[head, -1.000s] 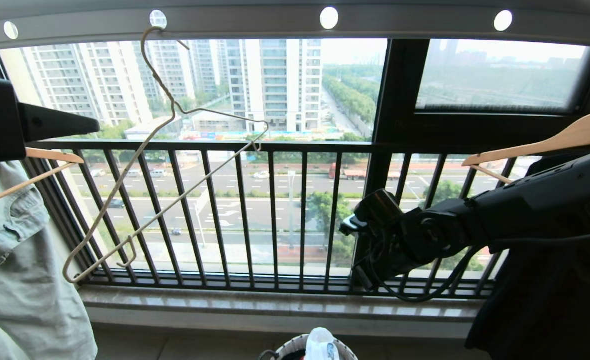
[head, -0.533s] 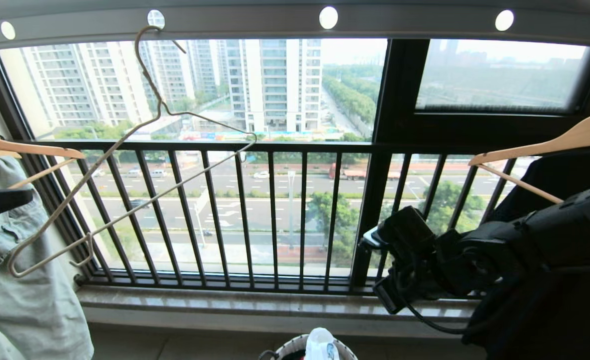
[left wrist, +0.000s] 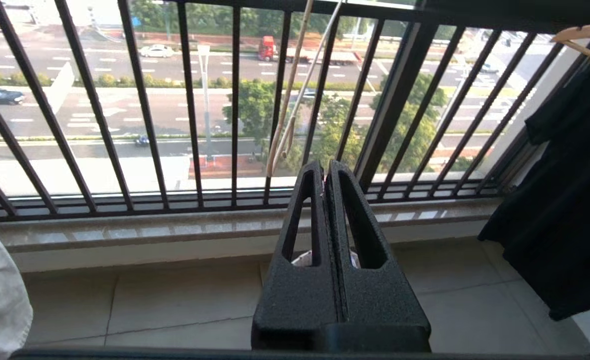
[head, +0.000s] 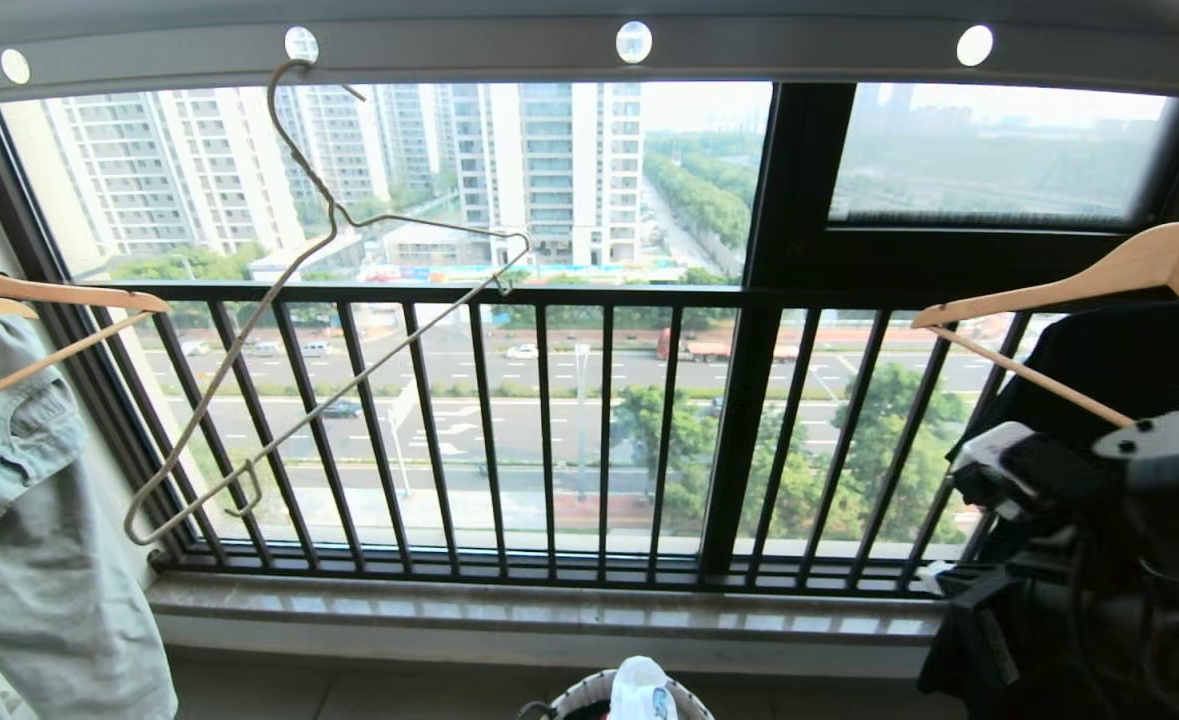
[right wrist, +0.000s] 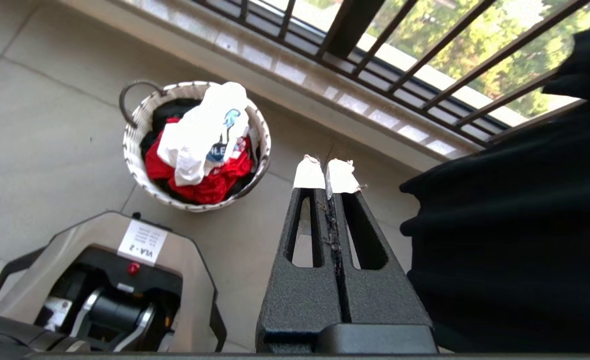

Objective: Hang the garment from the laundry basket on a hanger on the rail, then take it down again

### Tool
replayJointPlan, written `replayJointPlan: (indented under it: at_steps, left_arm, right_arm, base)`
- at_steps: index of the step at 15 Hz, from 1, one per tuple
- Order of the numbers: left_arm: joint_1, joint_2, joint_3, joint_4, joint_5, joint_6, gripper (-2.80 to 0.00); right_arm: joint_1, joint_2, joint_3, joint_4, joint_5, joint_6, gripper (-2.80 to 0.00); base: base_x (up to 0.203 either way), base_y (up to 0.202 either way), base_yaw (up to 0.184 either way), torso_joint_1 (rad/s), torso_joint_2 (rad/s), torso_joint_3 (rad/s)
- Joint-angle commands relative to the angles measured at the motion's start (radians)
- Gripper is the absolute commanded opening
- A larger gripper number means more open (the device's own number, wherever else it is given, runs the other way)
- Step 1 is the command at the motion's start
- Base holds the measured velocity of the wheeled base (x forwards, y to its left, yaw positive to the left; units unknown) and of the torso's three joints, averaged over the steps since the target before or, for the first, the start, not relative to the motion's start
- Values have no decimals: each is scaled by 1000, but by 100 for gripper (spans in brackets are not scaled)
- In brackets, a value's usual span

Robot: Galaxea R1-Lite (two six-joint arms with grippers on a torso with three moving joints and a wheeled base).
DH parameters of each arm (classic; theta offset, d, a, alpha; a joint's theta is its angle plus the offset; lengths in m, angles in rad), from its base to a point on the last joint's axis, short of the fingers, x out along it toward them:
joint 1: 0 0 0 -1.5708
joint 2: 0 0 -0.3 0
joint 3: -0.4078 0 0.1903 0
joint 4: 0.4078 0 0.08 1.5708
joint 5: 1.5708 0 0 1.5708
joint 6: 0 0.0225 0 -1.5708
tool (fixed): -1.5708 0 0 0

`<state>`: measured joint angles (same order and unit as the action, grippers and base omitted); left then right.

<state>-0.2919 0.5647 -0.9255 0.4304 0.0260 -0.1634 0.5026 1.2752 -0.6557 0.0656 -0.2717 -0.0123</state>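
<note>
The thin beige wire hanger [head: 344, 375] hangs tilted by its hook from a hole in the grey rail [head: 799, 50], with nothing on it. The white garment [right wrist: 199, 130] lies crumpled on top of the laundry basket [right wrist: 134, 150] on the floor below the window; its top also shows in the head view as the garment [head: 639, 690]. My left gripper [left wrist: 325, 165] is shut and empty, below the hanger's [left wrist: 286, 95] low end. My right gripper [right wrist: 326, 167] is shut and empty, up beside the basket. The right arm [head: 1099, 500] is low at the right.
A wooden hanger with pale denim [head: 29, 520] hangs at the left, and another with a black garment [head: 1119, 360] at the right. The black window railing [head: 549, 430] and stone sill [head: 549, 600] lie ahead. A red garment [right wrist: 209, 185] fills the basket. My base [right wrist: 104, 280] stands near it.
My left gripper has dropped out of the head view from beside the hanger and closed. The right arm has risen and pulled back to the right. The wire hanger swung left and back.
</note>
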Motion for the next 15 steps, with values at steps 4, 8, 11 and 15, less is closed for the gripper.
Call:
replayJointPlan:
  at_steps: [4,8,11,15]
  left_arm:
    - [150,-203,95,2,34,-13,-280]
    - [238,-303,182,1,21,-19,-280]
    - [271,-420,281,-24,-11,46,-280]
    - [281,-556,469,-59,-20,122,-280]
  right_arm:
    - [-181,-595,70,106,-110,-14,-280]
    - [-468,-869,-2,313,-167,-129,-280]
    - [-539,-1025,59,345,-56,-188,-280]
    - [-507,-1051,170,347,204,-123,-280]
  base:
    - [0,0,0,0,0,0]
    - [0,0,0,0,0,0]
    - [0,0,0,0,0,0]
    - [0,0,0,0,0,0]
